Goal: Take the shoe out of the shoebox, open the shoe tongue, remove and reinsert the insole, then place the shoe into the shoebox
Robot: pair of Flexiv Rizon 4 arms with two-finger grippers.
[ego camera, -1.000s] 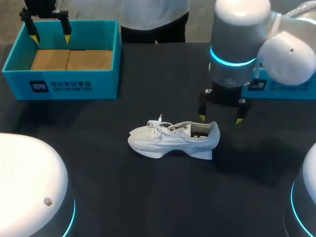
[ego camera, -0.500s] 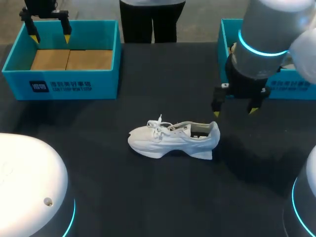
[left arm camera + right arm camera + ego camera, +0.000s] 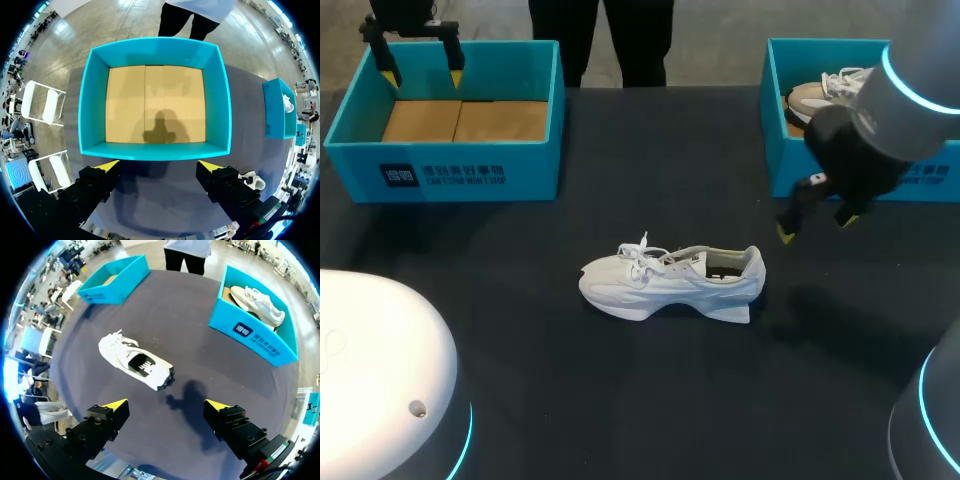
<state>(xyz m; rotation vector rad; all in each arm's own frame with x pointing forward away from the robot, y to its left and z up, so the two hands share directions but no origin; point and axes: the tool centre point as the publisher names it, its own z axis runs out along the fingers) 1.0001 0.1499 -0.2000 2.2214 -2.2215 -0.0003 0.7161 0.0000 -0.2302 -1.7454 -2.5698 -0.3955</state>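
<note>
A white shoe [image 3: 670,282] lies on its sole in the middle of the black table, toe to the left, laces loose; it also shows ahead of my right gripper as the white shoe [image 3: 135,362]. My right gripper [image 3: 817,220] hangs open above the table, to the right of the shoe's heel and apart from it, empty [image 3: 166,407]. My left gripper [image 3: 418,62] is open over the empty blue shoebox [image 3: 450,150] at the back left, whose cardboard floor [image 3: 155,105] lies ahead of the gripper [image 3: 159,164]. Nothing is held.
A second blue shoebox [image 3: 790,110] stands at the back right with another shoe [image 3: 257,302] inside. My right arm's body [image 3: 895,110] hangs over that box.
My right gripper has drawn away from the shoe's heel, moving right and upward toward the right box. The shoe and the left arm have not moved.
</note>
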